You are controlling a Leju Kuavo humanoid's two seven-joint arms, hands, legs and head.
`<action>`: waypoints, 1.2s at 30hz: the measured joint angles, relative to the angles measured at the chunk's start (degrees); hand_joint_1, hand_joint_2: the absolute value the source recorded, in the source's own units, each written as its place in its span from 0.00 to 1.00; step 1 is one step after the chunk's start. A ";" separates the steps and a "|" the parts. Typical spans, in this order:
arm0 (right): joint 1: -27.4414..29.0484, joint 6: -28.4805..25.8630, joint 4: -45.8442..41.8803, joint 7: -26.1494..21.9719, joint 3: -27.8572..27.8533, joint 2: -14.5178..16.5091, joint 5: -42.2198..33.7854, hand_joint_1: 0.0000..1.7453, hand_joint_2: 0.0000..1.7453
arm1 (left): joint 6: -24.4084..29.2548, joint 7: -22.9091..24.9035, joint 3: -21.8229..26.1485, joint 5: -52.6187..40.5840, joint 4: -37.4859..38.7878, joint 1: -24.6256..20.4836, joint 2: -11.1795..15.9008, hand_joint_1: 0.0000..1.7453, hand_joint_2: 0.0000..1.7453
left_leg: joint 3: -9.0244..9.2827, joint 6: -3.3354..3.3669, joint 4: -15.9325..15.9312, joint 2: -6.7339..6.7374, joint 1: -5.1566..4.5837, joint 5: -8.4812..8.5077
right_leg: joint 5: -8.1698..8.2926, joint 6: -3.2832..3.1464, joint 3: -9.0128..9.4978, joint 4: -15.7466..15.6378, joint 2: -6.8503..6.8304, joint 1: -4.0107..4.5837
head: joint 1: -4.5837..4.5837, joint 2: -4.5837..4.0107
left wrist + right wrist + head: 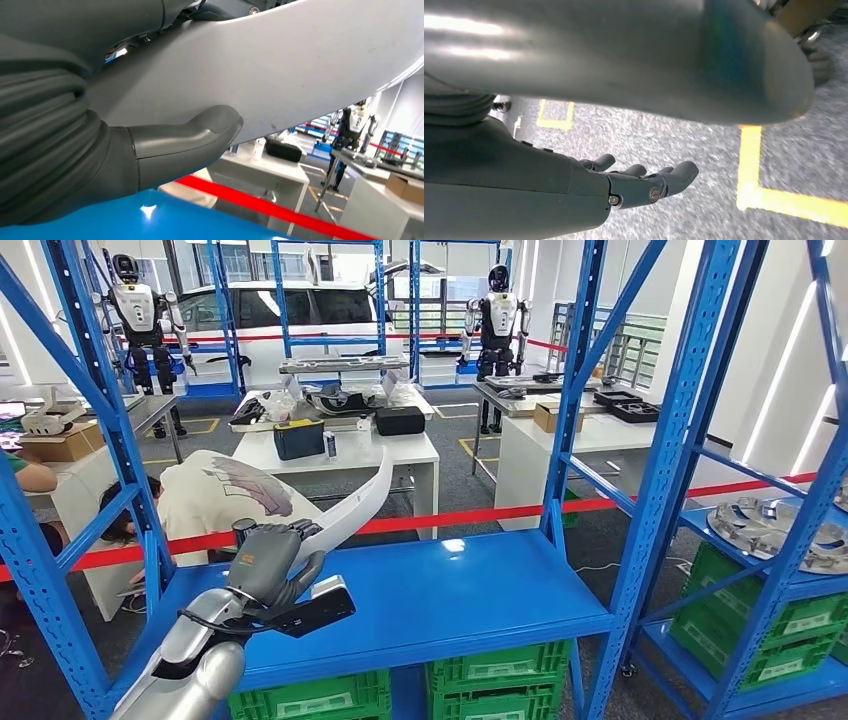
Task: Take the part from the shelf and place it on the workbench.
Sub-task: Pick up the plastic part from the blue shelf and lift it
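My left hand (268, 562) grips one end of a long, curved white part (352, 510) and holds it above the blue shelf board (470, 590), the far tip rising toward the red tape. In the left wrist view the white part (280, 70) spans the picture, with my grey thumb (185, 142) pressed against its underside. My right hand (639, 185) hangs over grey floor, fingers loosely extended and holding nothing.
Blue shelf uprights (660, 460) stand to both sides. Green crates (490, 685) sit under the shelf board. Behind a red barrier tape (520, 512) are white tables (345, 450) and a crouching person (215, 495). Metal parts (775, 525) lie on the right-hand rack.
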 joint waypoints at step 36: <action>-0.20 1.66 -0.03 -0.12 -1.88 -0.36 -1.15 0.00 0.00 | 0.66 -1.76 -0.09 -0.90 3.89 -1.31 -1.71 1.00 1.00 | -1.93 -1.55 0.00 0.17 0.29 3.07 | -1.77 -1.14 7.93 -12.11 -0.11 0.31 | -0.11 -0.02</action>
